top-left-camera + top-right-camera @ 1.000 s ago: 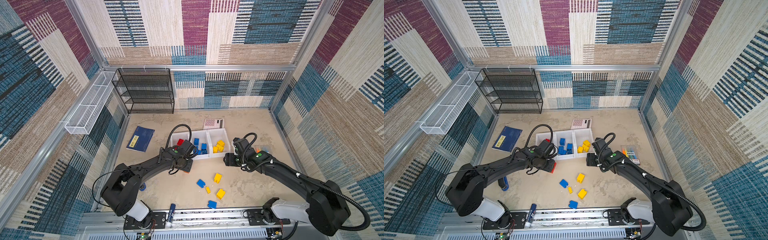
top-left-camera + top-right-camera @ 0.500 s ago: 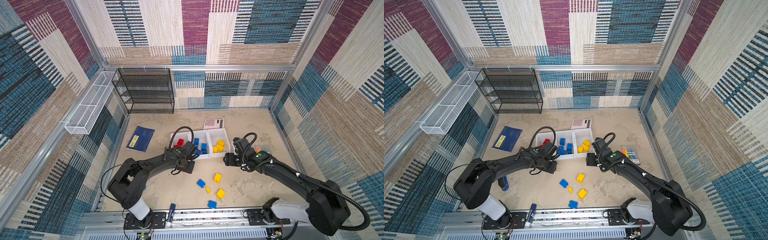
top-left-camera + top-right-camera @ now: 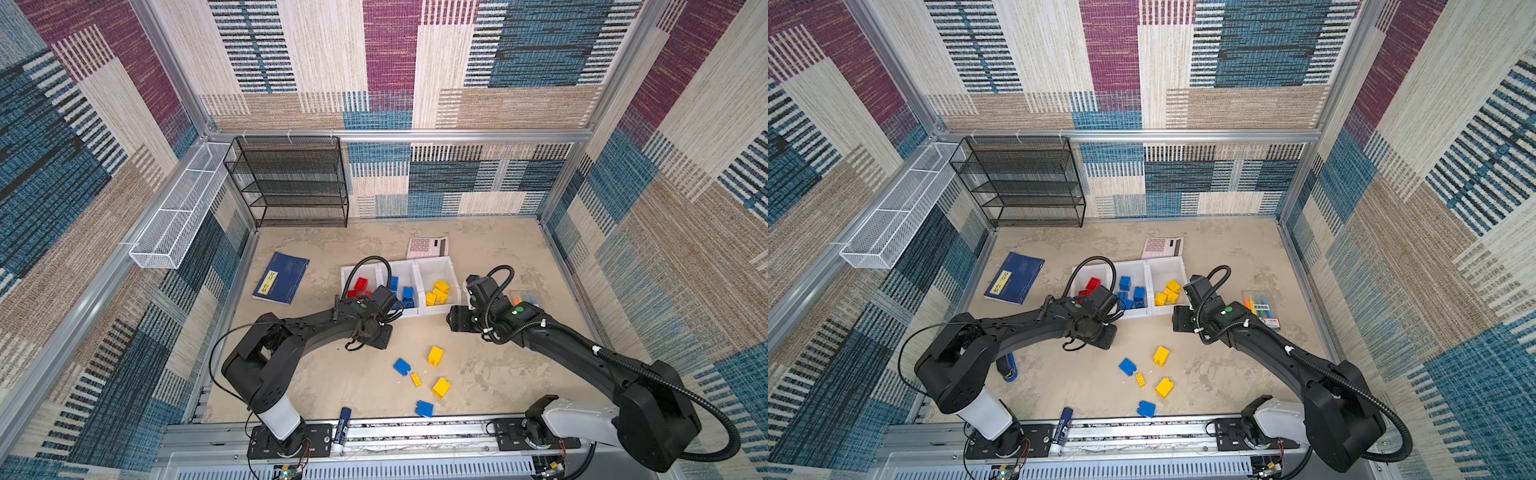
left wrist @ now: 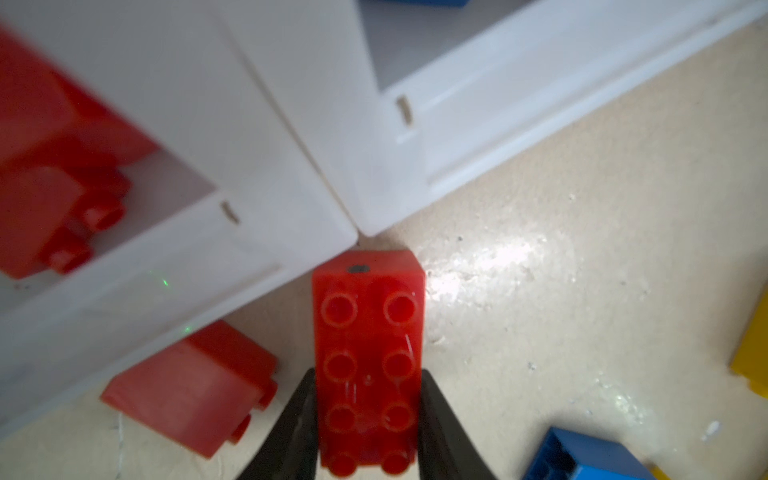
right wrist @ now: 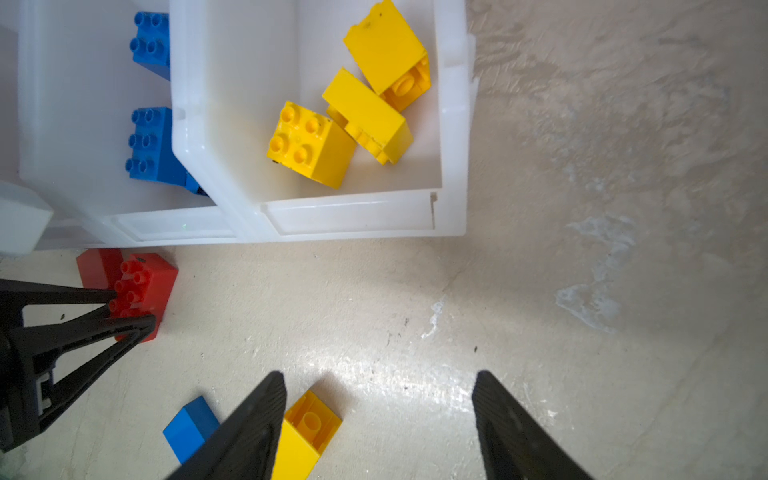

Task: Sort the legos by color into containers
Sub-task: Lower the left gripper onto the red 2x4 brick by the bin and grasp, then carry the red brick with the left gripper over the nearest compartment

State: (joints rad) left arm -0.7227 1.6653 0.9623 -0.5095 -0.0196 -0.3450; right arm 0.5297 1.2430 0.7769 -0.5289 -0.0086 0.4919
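left jaws have narrowed since the earlier frame and now clamp a red oblong lego (image 4: 369, 361) between them; containers (image 4: 286, 174) sit just beyond its far end. right jaws stand wide, empty.

Front wall of the containers (image 4: 137, 282) stands just ahead of the oblong red brick (image 4: 368, 332) clamped in the left gripper (image 4: 368, 374). A second red brick (image 4: 195, 386) lies just beside one finger, apparently clear of it, though the view blurs there; on the other side the floor (image 4: 561, 257) runs bare toward a blue brick (image 4: 582, 457). Floor between the right gripper (image 5: 379, 374) fingers, spread wide, is bare, with a yellow brick (image 5: 307, 432) on the table well below one finger.
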